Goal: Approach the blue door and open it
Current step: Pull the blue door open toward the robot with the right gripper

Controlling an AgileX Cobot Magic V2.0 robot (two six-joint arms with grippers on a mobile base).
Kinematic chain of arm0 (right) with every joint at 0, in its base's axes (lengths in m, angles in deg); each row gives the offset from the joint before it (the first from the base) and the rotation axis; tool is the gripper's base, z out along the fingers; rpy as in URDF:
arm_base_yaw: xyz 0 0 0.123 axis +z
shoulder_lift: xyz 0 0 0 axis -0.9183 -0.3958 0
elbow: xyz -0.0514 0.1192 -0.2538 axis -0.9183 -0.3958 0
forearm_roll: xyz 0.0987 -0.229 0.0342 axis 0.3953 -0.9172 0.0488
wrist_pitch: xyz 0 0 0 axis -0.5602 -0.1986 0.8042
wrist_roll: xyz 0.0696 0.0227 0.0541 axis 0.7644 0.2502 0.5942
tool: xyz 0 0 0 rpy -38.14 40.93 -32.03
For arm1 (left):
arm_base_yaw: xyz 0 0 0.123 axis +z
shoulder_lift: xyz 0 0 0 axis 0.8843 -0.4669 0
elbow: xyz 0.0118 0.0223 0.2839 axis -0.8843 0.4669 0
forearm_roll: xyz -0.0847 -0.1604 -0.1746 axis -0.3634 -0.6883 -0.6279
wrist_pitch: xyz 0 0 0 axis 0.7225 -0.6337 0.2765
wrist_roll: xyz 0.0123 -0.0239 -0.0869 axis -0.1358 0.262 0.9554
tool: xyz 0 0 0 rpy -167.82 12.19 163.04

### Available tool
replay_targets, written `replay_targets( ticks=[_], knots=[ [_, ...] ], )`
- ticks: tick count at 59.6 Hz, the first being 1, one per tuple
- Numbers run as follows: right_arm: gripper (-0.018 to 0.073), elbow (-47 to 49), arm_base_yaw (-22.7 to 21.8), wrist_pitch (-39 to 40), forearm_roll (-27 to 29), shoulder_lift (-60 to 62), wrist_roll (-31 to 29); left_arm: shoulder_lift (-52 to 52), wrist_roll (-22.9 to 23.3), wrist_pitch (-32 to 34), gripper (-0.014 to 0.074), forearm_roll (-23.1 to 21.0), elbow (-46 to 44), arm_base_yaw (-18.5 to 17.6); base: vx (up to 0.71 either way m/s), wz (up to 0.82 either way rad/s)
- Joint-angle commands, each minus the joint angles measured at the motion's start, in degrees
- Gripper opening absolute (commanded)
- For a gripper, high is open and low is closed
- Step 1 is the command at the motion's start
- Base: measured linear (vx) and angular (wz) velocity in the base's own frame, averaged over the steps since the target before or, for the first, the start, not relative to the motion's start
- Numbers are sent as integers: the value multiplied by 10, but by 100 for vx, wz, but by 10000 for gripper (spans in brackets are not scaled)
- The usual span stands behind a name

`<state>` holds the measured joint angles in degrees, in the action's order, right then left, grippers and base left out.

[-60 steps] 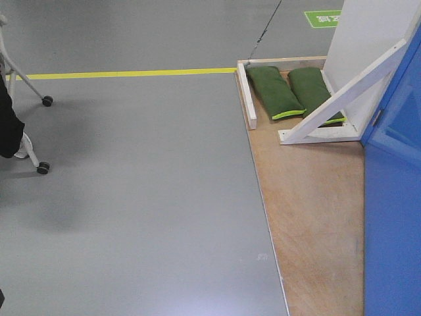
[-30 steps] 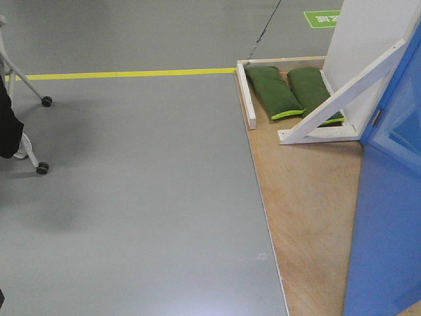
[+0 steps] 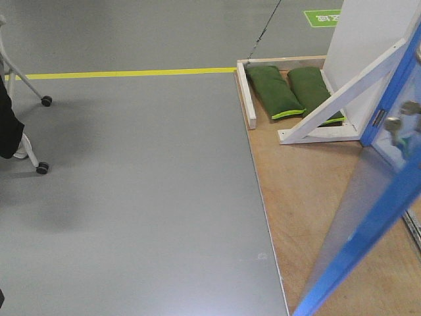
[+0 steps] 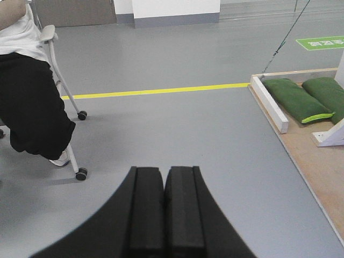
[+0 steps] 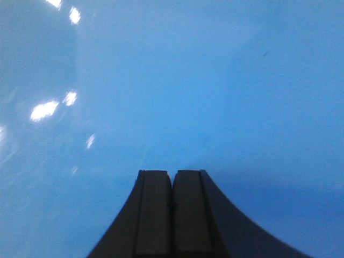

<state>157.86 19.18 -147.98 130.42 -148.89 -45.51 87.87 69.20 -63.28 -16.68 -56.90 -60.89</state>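
Observation:
The blue door [image 3: 368, 224] stands at the right of the front view, swung ajar, its leading edge slanting from the upper right down to the bottom middle. A metal handle and lock [image 3: 402, 122] show near its upper part, blurred. The door's glossy blue face [image 5: 161, 80] fills the right wrist view. My right gripper [image 5: 172, 174] is shut and empty, pointing at that face; I cannot tell whether it touches it. My left gripper [image 4: 164, 171] is shut and empty, above the grey floor. Neither gripper shows in the front view.
A white wall panel [image 3: 368, 39] with a diagonal white brace [image 3: 342, 95] stands on a wooden base [image 3: 309, 191], with two green sandbags [image 3: 289, 89]. A yellow floor line [image 3: 131, 73] runs across. A seated person [image 4: 32, 97] on a wheeled chair [image 4: 80, 173] is at left.
The blue door has swung open: its bottom edge moved left across the wooden base, and its edge with handle and lock has come into view.

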Motion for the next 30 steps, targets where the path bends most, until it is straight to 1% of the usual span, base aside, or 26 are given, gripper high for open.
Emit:
replay_targets(
  ticks=[1,8,13,25,30],
  knots=[
    [-4,24,40,-87,89,32,-11,9,2,43,71,-3,-20,-3,0,0],
    [-4,24,72,-88,88,32,-11,9,2,43,71,-3,-20,-3,0,0],
    [-4,24,84,-88,88,32,-11,9,2,43,71,-3,-20,-3,0,0],
    [-4,24,94,-83,85,32,-11,9,2,43,71,-3,-20,-3,0,1],
    [-4,24,94,-62,85,32,-11,9,2,43,71,-3,-20,-3,0,0]
  ],
)
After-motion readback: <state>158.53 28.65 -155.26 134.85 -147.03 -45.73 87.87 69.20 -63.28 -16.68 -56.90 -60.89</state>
